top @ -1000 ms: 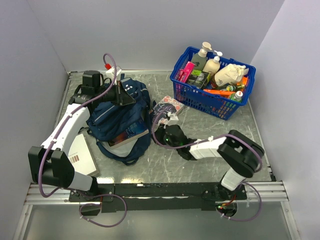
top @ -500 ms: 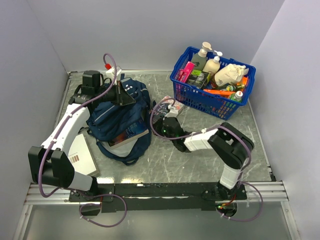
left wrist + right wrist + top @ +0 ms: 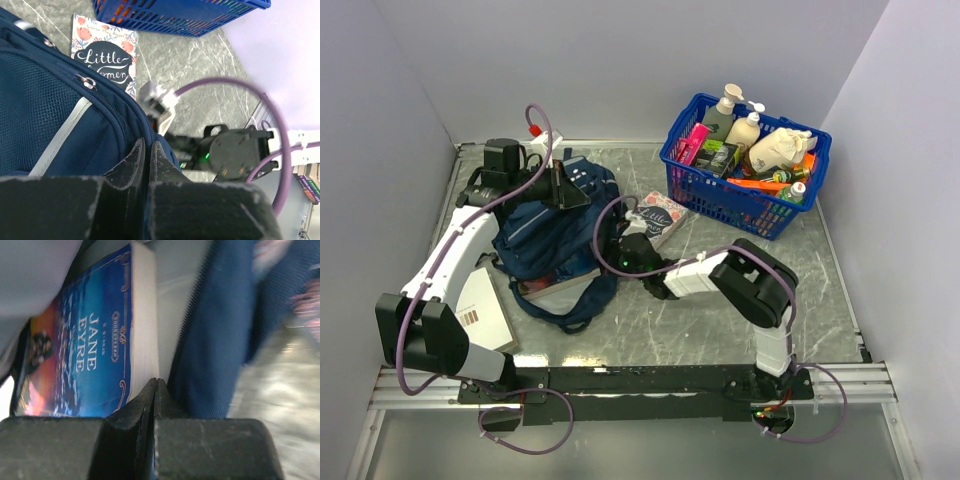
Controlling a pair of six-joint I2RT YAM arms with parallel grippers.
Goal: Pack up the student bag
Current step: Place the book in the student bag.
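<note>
Left of centre on the surface (image 3: pixel 720 320): student bag (image 3: pixel 555 235), a book (image 3: pixel 560 283) in its near opening. Just right of it, a second book (image 3: pixel 657 215) (lying flat). Far right: basket (image 3: pixel 720 205), packed full. Near left, beside the bag: flat block (image 3: pixel 480 312).

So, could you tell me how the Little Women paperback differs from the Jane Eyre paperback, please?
Cover: the dark floral Little Women paperback carries white script; the bright blue Jane Eyre paperback carries pale capitals. Place: Little Women lies on the marbled grey table beside the navy fabric backpack; Jane Eyre sits in the backpack's open mouth. Both are closed, front cover up.
</note>
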